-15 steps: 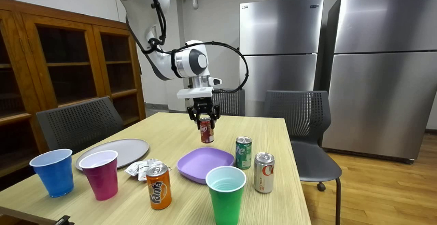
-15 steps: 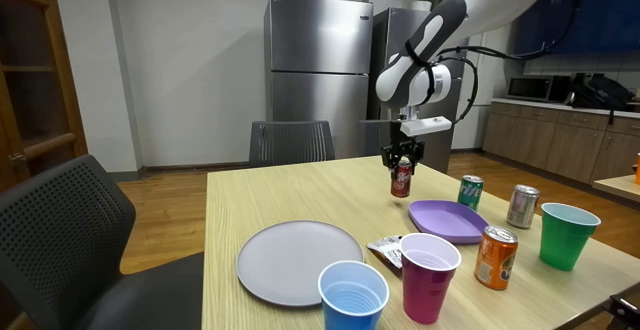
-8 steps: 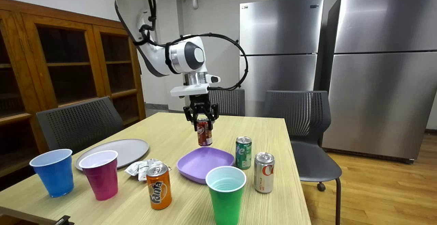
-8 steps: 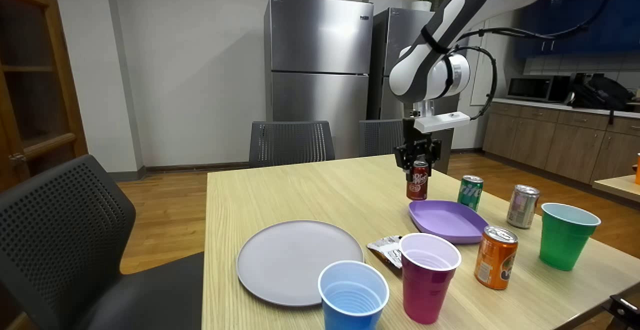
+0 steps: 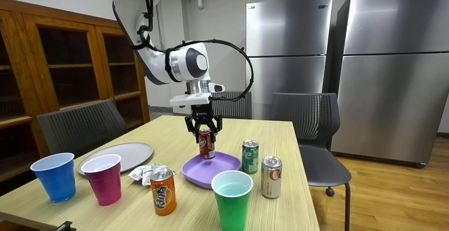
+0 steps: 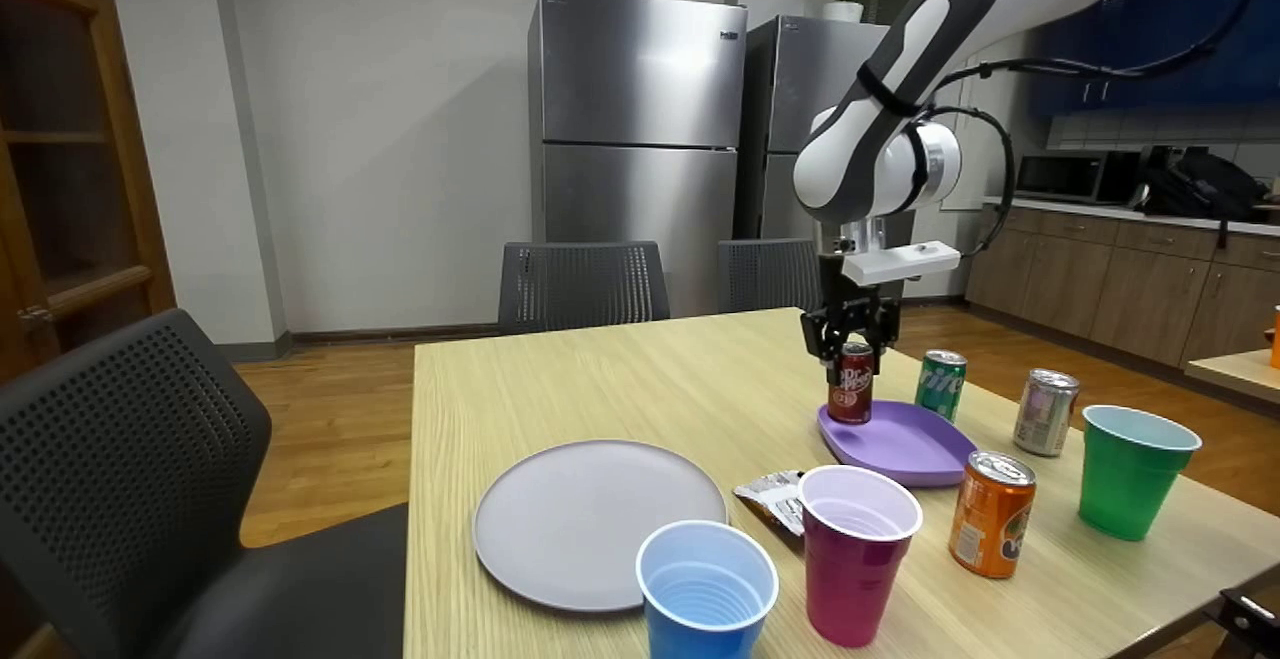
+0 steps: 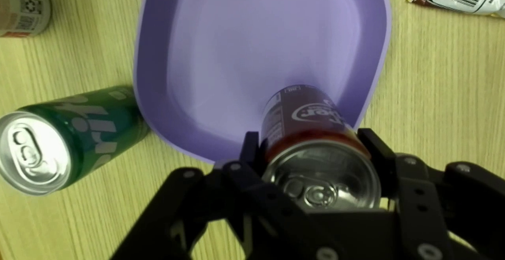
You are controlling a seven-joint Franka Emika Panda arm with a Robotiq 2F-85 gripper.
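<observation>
Stainless-steel tall refrigerators point(image 5: 289, 69), two, at back. Light wood-grain table point(image 5: 175, 136), one. White-and-black robot arm point(image 5: 182, 65), one. Dark grey perforated-back chairs point(image 5: 84, 126), three apiece in both exterior views. Two plates: round flat grey plate point(image 6: 600, 529); purple rounded-square plate point(image 7: 264, 39) with raised rim. Black two-finger gripper point(image 5: 205, 139), one, clamped around a dark red cylindrical metal Dr Pepper can point(image 6: 851, 397); can close to upright, over the purple plate's inside near its rim, can't tell if its base touches. Tapered plastic cups, three, upright: blue cup point(image 5: 56, 180), magenta cup point(image 5: 105, 185), green cup point(image 5: 233, 208). Silver foil snack packaging point(image 6: 778, 499), between the two plates, one packet or two unclear. Metal cans, four counting the held one: green Sprite can point(image 5: 250, 159), just beside purple plate; silver can point(image 5: 271, 180) with red lettering, near green cup; orange Fanta can point(image 5: 163, 194), near purple plate; those three upright on table.
</observation>
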